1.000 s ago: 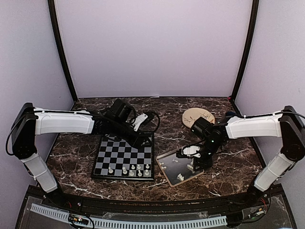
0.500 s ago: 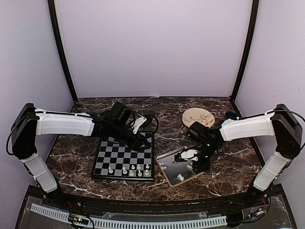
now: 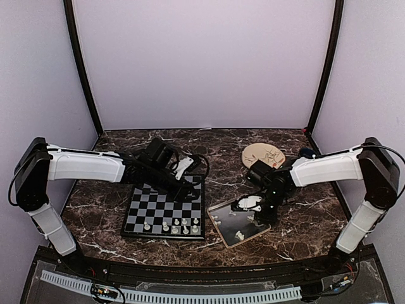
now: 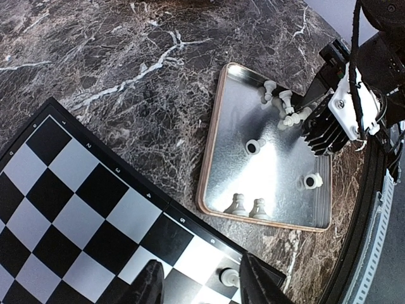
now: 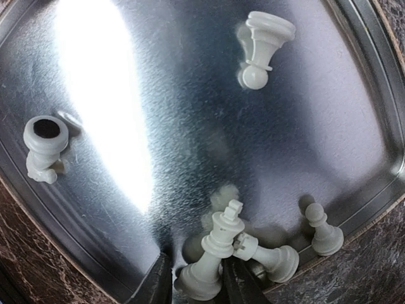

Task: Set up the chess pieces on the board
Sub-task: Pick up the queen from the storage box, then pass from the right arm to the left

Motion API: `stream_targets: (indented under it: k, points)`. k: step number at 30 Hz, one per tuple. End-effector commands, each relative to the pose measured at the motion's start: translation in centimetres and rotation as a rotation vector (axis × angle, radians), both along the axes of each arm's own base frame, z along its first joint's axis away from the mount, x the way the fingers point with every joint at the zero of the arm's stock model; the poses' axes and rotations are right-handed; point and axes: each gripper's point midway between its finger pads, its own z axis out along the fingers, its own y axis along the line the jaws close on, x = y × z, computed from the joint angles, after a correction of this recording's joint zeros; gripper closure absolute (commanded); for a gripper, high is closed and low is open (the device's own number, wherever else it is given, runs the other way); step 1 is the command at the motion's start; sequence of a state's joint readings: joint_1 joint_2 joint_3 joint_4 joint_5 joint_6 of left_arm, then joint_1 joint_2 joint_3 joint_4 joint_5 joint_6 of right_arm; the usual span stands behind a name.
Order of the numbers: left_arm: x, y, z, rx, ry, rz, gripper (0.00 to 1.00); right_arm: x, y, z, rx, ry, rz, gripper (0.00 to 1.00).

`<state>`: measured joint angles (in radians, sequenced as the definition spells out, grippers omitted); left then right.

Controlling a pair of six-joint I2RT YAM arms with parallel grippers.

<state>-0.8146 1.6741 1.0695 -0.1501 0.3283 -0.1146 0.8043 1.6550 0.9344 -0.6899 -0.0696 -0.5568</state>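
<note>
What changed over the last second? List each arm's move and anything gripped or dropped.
The right gripper slid slightly left over the tray and now straddles a cross-topped piece; whether it is clamped is unclear. The left gripper eased a little lower toward the board, open and empty. The row of pieces on the board did not visibly move.

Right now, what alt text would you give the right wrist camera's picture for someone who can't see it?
The right gripper hangs low in a shiny metal tray, its two dark fingers either side of a tilted cream plastic king piece. Four more small cream chess pieces are scattered across the tray, and dark marble tabletop shows at the corners.
</note>
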Motion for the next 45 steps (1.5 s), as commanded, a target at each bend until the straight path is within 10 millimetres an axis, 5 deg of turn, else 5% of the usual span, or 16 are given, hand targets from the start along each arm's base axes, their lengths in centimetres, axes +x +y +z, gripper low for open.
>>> stream_targets:
  k: [1, 7, 16, 30, 45]
  points:
    - [-0.3, 0.1, 1.4, -0.032, -0.025, 0.006, 0.57, 0.2, -0.3, -0.8, -0.037, -0.003, -0.022, 0.74]
    - [-0.4, 0.2, 1.4, -0.032, -0.026, 0.007, 0.57, 0.5, 0.2, 0.1, -0.01, -0.02, -0.017, 0.83]
    - [-1.2, -2.0, 3.3, -0.176, -0.012, -0.066, 0.57, 0.4, 3.8, 4.8, 0.203, -0.023, 0.031, 0.87]
    - [-0.8, -6.2, 4.7, -0.539, 0.388, -0.071, 0.55, 4.0, 10.1, 10.7, 0.428, -0.049, 0.031, 0.88]
    - [-1.0, -7.4, 3.2, -0.617, 0.556, -0.088, 0.54, 4.4, 11.5, 10.9, 0.458, -0.015, 0.034, 0.88]
